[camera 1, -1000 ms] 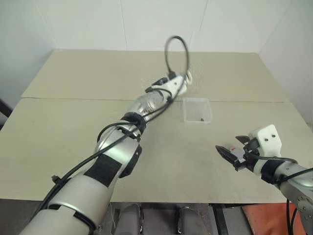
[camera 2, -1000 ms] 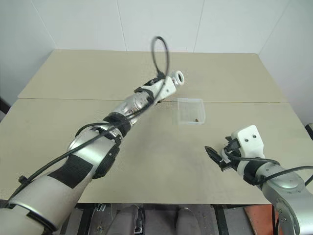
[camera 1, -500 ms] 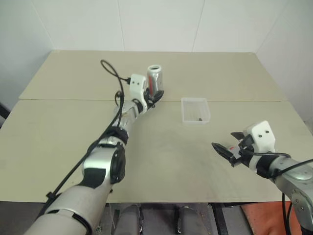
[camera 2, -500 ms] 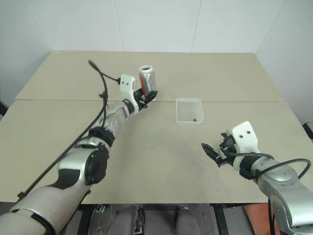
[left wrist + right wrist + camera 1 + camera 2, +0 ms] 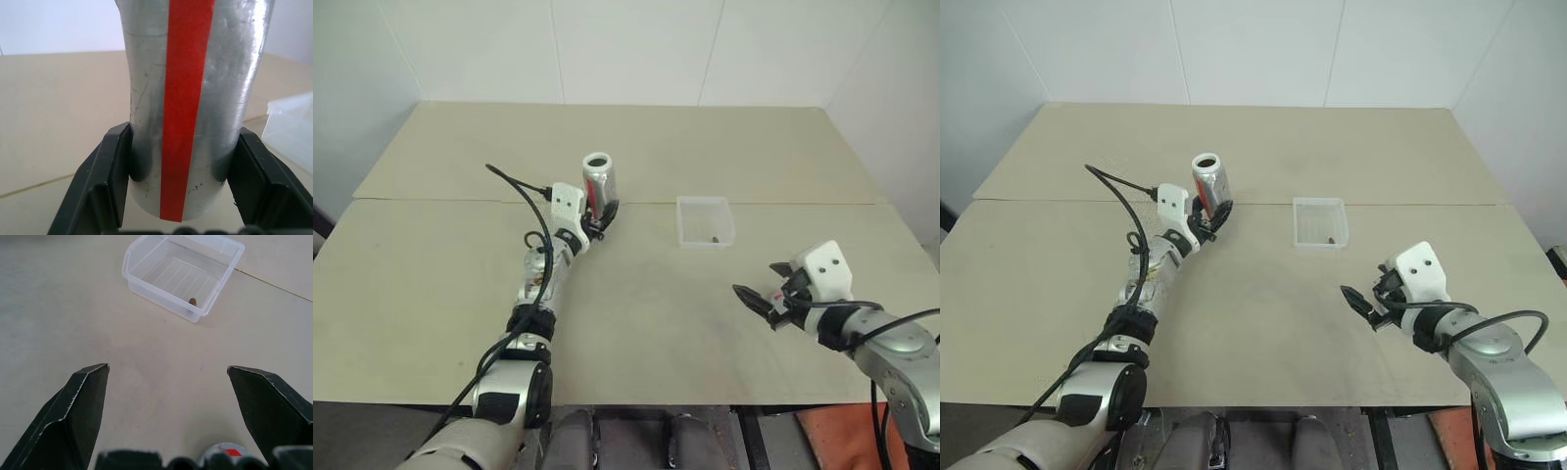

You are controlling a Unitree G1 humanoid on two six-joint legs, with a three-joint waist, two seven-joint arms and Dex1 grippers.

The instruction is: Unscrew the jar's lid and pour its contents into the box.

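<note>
Tabletop (image 5: 431, 255) around you is nearly bare; left claw (image 5: 598, 210) pinches the upright jar (image 5: 599, 183), box (image 5: 706, 220) with contents (image 5: 192, 300) at 3 o'clock, right claw (image 5: 762, 297) spread.

a bare test room or lab, by the look of it. two plain beige tables (image 5: 431, 284) stand pushed together edge to edge against blank white walls (image 5: 626, 49), which meet in a corner at the right. the wide tabletop carries just one small clear plastic box (image 5: 706, 220) and a small grey and red object.
</note>
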